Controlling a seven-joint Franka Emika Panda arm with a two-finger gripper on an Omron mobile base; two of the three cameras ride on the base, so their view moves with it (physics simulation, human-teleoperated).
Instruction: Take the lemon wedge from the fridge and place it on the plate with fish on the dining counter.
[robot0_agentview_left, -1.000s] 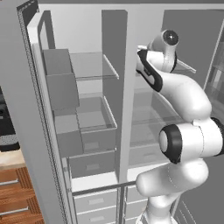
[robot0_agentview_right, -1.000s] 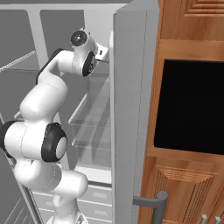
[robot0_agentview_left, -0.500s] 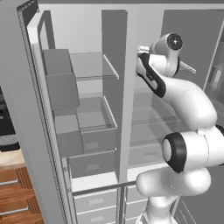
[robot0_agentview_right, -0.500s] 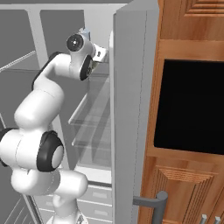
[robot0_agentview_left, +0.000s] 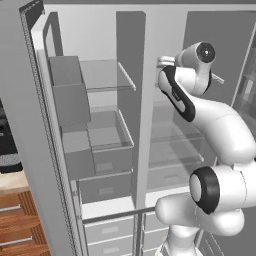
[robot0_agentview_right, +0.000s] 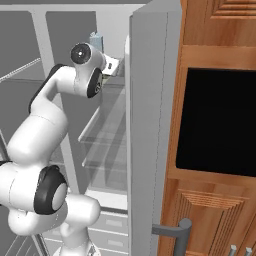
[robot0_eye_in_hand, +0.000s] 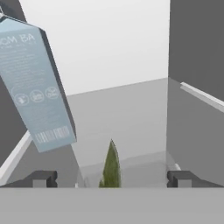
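The fridge (robot0_agentview_left: 145, 100) stands open, and my arm reaches into its upper right compartment. In the hand view a pointed olive-green lemon wedge (robot0_eye_in_hand: 110, 166) stands on the pale grey shelf (robot0_eye_in_hand: 127, 109), right in front of the hand. My gripper (robot0_eye_in_hand: 112, 179) is open, with one dark fingertip on each side of the wedge and clear of it. From the right base view the hand (robot0_agentview_right: 113, 65) sits at the top shelf, just behind the edge of the fridge door (robot0_agentview_right: 150, 125). The plate with fish and the dining counter are out of view.
A tall blue-grey carton (robot0_eye_in_hand: 35, 83) stands on the same shelf, close to the left of the hand; its top (robot0_agentview_right: 96, 39) pokes above the wrist. The compartment's side wall (robot0_eye_in_hand: 197, 65) is near on the right. A black wall oven (robot0_agentview_right: 220, 120) in wood flanks the fridge.
The arm has drawn back slightly in the upper right compartment; its elbow has dropped lower. The gripper has stayed open.
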